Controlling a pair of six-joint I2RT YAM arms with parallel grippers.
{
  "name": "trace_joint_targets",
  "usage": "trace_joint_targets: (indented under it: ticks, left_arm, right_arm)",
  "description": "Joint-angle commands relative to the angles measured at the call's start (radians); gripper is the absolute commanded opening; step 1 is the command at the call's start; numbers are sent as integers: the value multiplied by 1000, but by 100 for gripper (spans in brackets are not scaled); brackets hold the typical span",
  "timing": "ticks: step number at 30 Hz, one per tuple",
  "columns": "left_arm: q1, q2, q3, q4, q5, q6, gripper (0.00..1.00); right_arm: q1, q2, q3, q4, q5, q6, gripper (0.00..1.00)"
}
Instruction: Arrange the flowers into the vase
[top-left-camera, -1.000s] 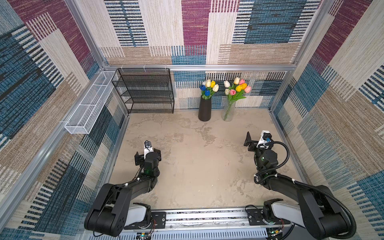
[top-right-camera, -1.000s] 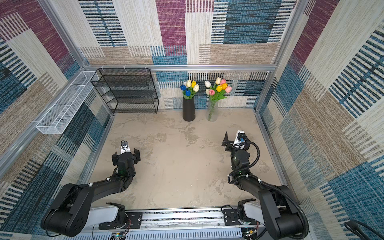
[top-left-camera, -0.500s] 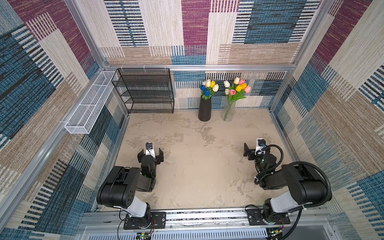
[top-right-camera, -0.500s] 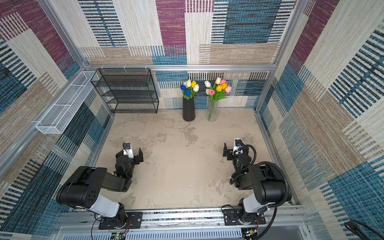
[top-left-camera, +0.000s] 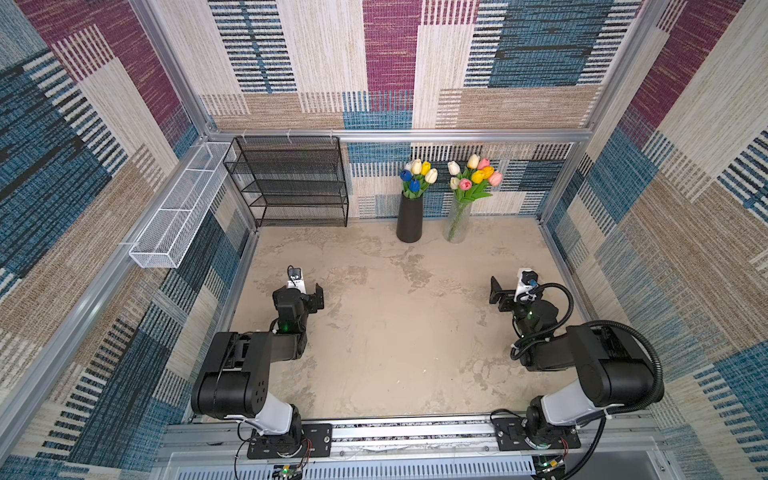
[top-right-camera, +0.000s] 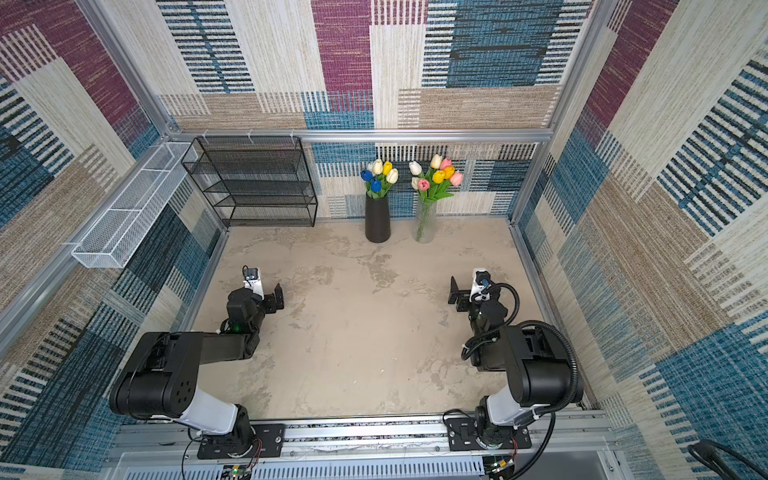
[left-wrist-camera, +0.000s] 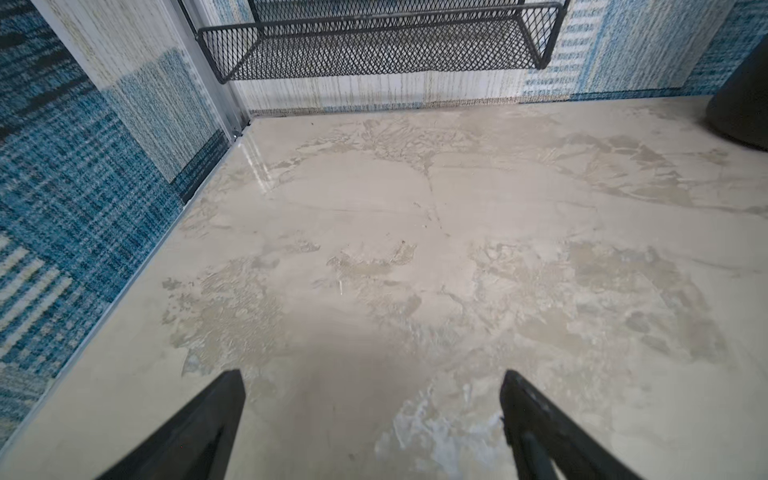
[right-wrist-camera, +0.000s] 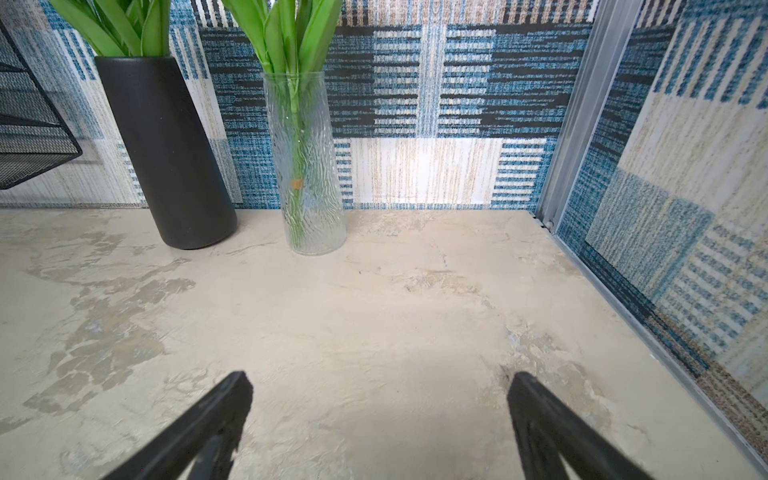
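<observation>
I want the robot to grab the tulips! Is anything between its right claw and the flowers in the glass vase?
Nothing visible is in the way. Only bare table lies between the open right gripper and the flowers in the glass vase. The black vase stands beside it, off the path.

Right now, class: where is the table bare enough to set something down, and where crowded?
Widest bare patch: the middle of the table, between the left gripper and right gripper. Also bare: before the black mesh rack, and between the glass vase and right wall. Crowded: the back, where black vase and glass vase stand close.
</observation>
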Motion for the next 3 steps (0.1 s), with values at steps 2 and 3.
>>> trace_joint_targets:
  ticks: [2,3]
  left_arm:
    - [0,-8,-15,21,26,-12,99]
    - [-2,-16,-49,70,62,3,99]
  right_arm:
    - [1,-2,-2,23,-13,7,100]
    - [1,-3,-4,25,-12,7,100]
